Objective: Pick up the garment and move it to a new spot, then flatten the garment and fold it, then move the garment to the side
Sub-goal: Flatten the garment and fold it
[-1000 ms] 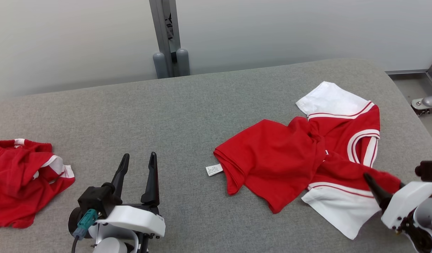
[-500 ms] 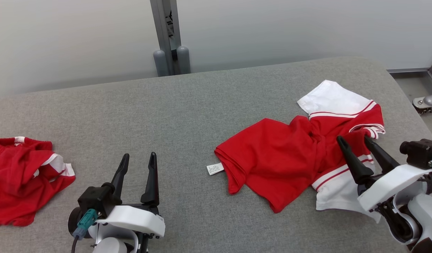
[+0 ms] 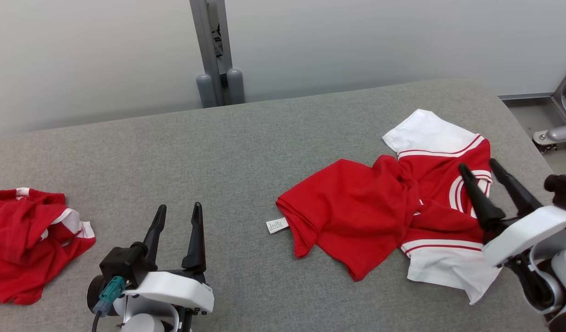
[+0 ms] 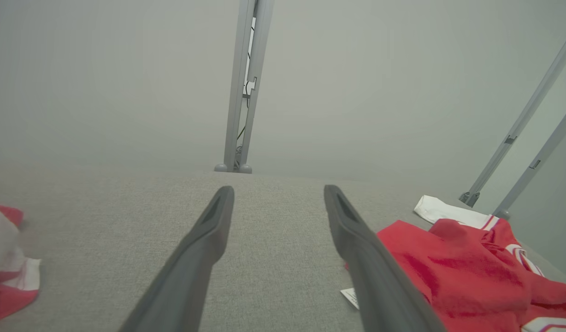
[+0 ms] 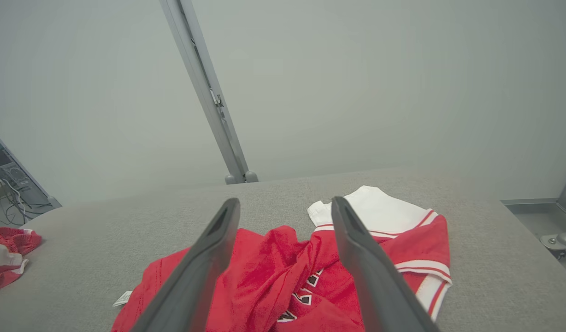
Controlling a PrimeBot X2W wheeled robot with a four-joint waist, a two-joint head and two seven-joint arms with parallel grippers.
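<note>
Grey cloth covers the desk (image 3: 218,152). On its right side lies the garment (image 3: 366,216), red and white, all bunched and twisted, so I think it needs flattening next. The right end effector (image 3: 479,164) hangs over the garment's striped edge, wide open and holding nothing, maybe ready to grab. The left end effector (image 3: 179,206) waits near the front, wide open and empty too, well apart from the garment. Another red cloth (image 3: 25,249) lies far left.

the right pincer (image 3: 477,164) has come up off the garment (image 3: 356,216), whose near white sleeve (image 3: 444,276) has shifted.
</note>
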